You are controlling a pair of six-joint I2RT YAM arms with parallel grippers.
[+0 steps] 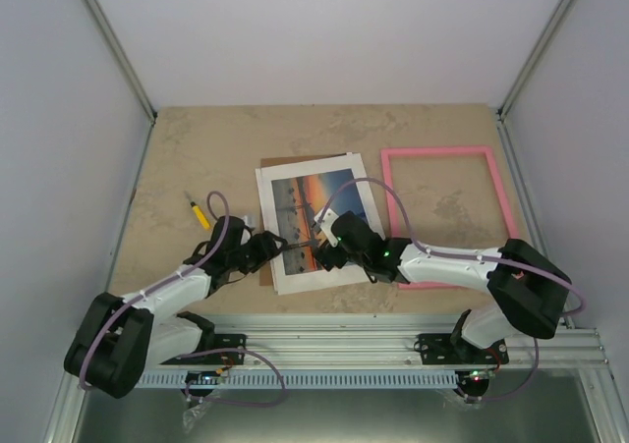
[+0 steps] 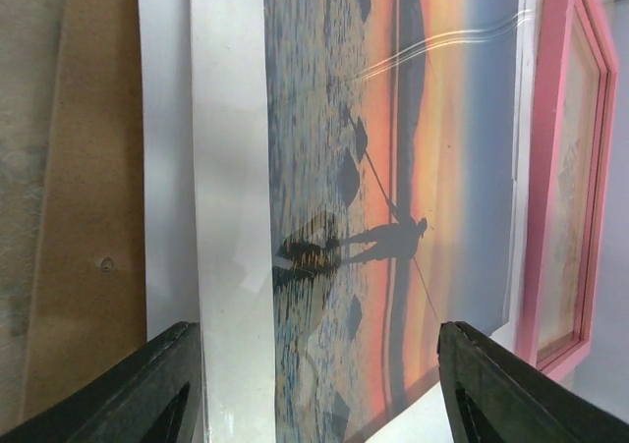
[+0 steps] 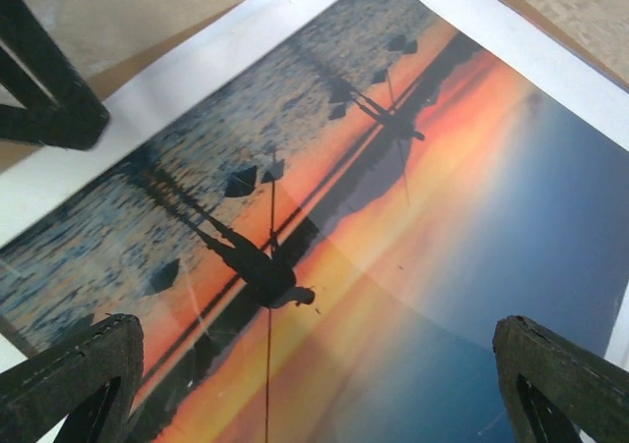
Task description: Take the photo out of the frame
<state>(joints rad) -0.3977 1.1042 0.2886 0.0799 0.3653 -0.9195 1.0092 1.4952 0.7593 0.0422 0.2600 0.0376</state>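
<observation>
The photo point(image 1: 305, 199), an orange sunset over blue water, lies face up in a white mat point(image 1: 267, 183) on a brown backing board point(image 1: 280, 160) at mid table. The pink frame point(image 1: 437, 152) lies empty to its right, apart from the photo. My left gripper point(image 1: 270, 249) sits low at the stack's near left edge. In the left wrist view it point(image 2: 319, 394) is open, its fingers straddling the mat point(image 2: 231, 168) and photo point(image 2: 393, 168). My right gripper point(image 1: 316, 247) hovers over the photo's near part. Seen from the right wrist, it point(image 3: 314, 384) is open wide above the photo point(image 3: 393, 217), holding nothing.
A yellow-handled tool point(image 1: 200, 211) lies on the beige table left of the stack. The frame's pink bar point(image 2: 546, 168) shows at the right of the left wrist view. The left gripper's black fingers point(image 3: 39, 89) show at the top left of the right wrist view. Grey walls enclose the table.
</observation>
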